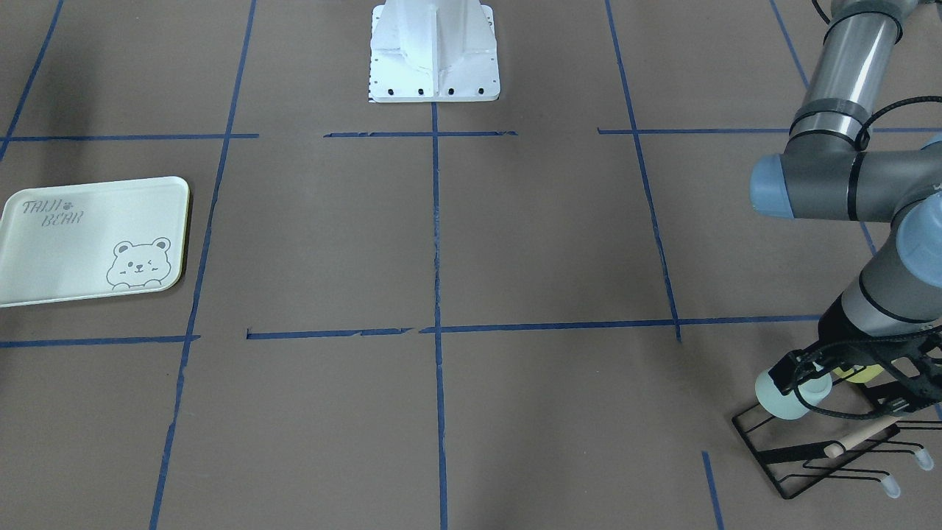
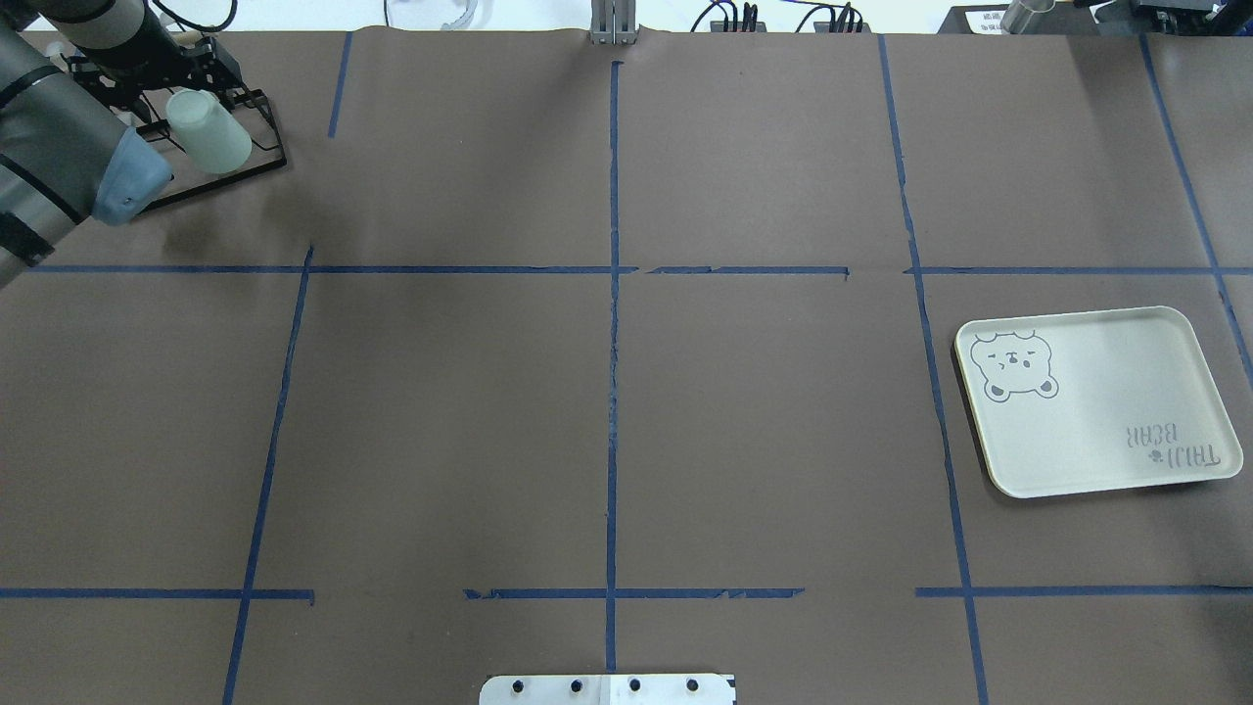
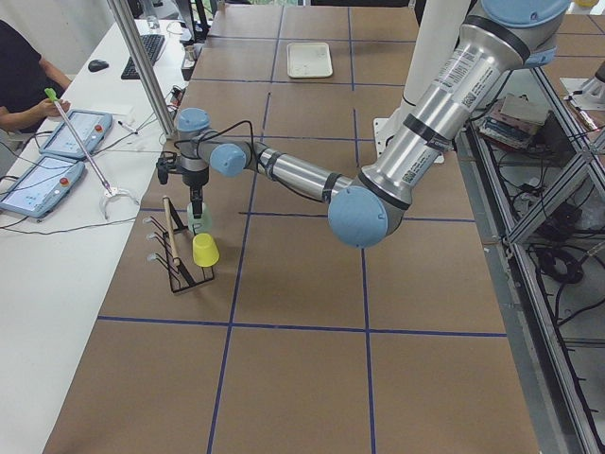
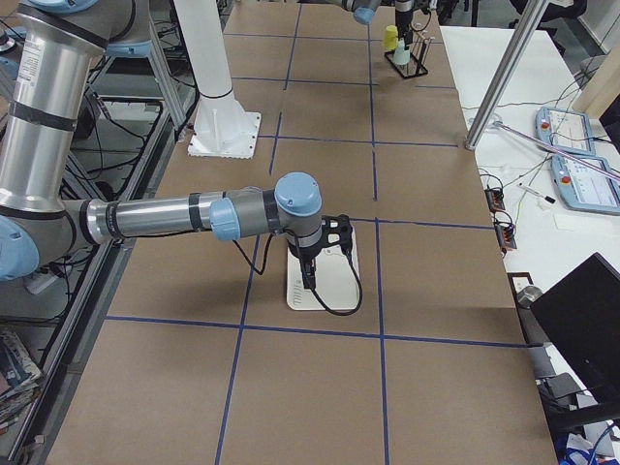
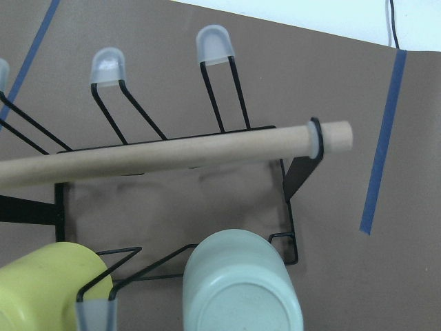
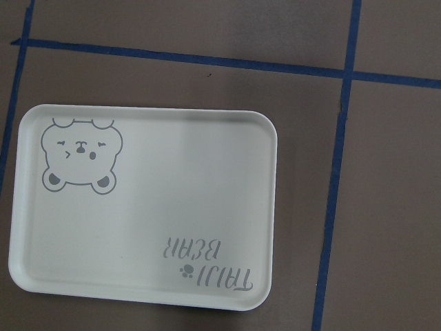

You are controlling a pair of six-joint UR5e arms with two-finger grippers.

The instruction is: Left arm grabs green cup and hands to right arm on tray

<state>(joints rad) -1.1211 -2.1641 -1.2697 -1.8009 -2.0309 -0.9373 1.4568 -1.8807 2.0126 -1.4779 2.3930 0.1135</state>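
The green cup (image 1: 778, 397) lies tilted on a black wire rack (image 1: 809, 450) at the table's far left corner. It also shows in the overhead view (image 2: 210, 135) and, base towards the camera, in the left wrist view (image 5: 241, 289). My left gripper (image 1: 806, 375) is down over the cup, with a black finger across the cup's side. I cannot tell whether it grips. The tray (image 2: 1106, 411) lies empty on the right. My right gripper (image 4: 310, 279) hovers over the tray (image 6: 172, 207). It shows only in the exterior right view, so I cannot tell whether it is open or shut.
A yellow cup (image 5: 41, 289) sits on the rack beside the green cup. A wooden dowel (image 5: 172, 155) lies across the rack, and several capped wire pegs stand behind it. The white robot base (image 1: 434, 51) stands at mid-table. Operators' desks run along the far edge.
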